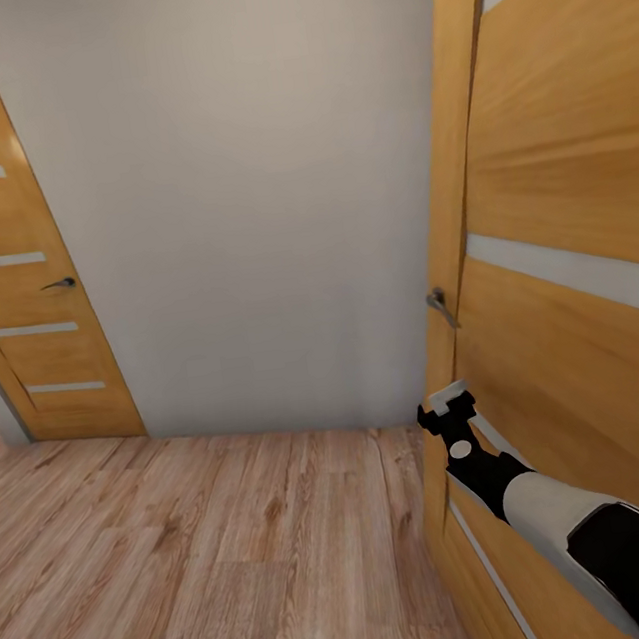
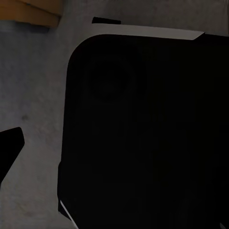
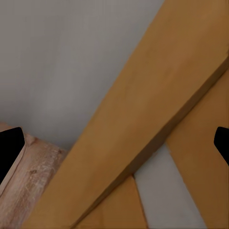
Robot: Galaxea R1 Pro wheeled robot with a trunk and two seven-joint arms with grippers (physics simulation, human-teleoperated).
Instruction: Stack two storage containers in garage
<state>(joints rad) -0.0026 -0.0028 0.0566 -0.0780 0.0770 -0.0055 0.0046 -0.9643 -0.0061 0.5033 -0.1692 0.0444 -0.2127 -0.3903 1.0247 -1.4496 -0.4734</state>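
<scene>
Right gripper (image 1: 450, 405): fingers apart, against door (image 1: 560, 227) at 3 o'clock.
Left gripper: finger state cannot be told.
Second door (image 1: 29, 297): shut, 10 o'clock.
Floor (image 1: 209, 556): wood planks.

A stretch of light wood plank floor (image 1: 191, 568) is being shown, running up to a plain grey-white wall (image 1: 246, 218) and two wooden doors with pale inset strips, a closed one at the far left (image 1: 20, 268) and an open one close at the right (image 1: 573, 256). No orange-red bin is being seen here.
</scene>
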